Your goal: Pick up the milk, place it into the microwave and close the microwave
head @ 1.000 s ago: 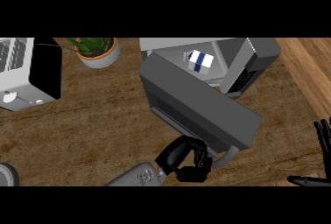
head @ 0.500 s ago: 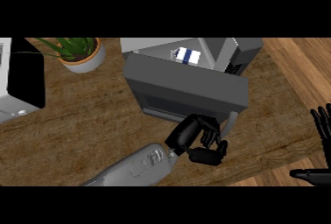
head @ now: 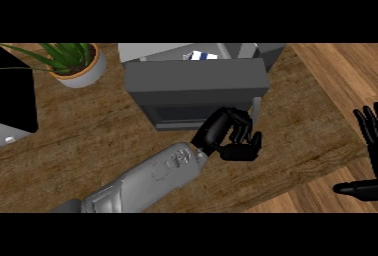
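Note:
The grey microwave (head: 251,51) stands at the back of the wooden counter (head: 81,130). Its dark door (head: 196,82) is swung nearly across the opening, leaving a narrow gap along the top. Through that gap shows the white and blue milk carton (head: 198,56), inside the microwave. My left hand (head: 227,134) rests against the door's lower right corner, fingers relaxed and holding nothing. At the right edge my right hand (head: 367,131) stays open, fingers up, apart from everything.
A potted green plant (head: 76,62) in a pale pot stands left of the microwave. A black and white appliance (head: 13,102) fills the far left edge. Lighter wooden floor (head: 328,70) lies beyond the counter's right edge.
The microwave door has swung from wide open to nearly closed, with my left hand moving up and right against it. Less of the milk shows now. The right hand has moved up a little in view.

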`<state>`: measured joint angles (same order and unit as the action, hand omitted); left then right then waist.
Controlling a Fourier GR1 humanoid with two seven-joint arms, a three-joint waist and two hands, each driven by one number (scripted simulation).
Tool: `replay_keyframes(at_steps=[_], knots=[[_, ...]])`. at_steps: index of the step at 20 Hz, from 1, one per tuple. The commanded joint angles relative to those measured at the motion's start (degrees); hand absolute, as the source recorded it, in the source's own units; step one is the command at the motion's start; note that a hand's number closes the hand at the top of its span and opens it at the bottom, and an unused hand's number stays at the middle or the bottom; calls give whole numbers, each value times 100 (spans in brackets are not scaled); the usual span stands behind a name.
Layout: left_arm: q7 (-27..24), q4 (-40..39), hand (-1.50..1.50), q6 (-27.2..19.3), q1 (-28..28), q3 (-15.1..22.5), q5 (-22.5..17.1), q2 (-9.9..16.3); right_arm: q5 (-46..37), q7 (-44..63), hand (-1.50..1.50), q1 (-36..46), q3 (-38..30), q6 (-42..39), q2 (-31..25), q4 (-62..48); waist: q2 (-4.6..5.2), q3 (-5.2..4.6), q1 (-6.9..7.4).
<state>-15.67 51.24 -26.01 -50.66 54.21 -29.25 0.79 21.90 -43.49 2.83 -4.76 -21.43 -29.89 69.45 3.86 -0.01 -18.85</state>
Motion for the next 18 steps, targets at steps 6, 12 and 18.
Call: replay_keyframes(at_steps=[6, 12, 18], knots=[[13, -342, 150, -218, -766, -193, -409, -73, 275, 102, -150, 312, 86, -519, -199, 178, 97, 20, -366], [-17, -587, 150, -254, -1098, -220, -582, -70, 477, 321, -150, 569, 283, -869, -288, 381, 141, 24, -406], [26, -839, 150, -338, -1335, -283, -780, -68, 521, 620, -150, 707, 525, -1095, -446, 587, 198, 19, -560]])
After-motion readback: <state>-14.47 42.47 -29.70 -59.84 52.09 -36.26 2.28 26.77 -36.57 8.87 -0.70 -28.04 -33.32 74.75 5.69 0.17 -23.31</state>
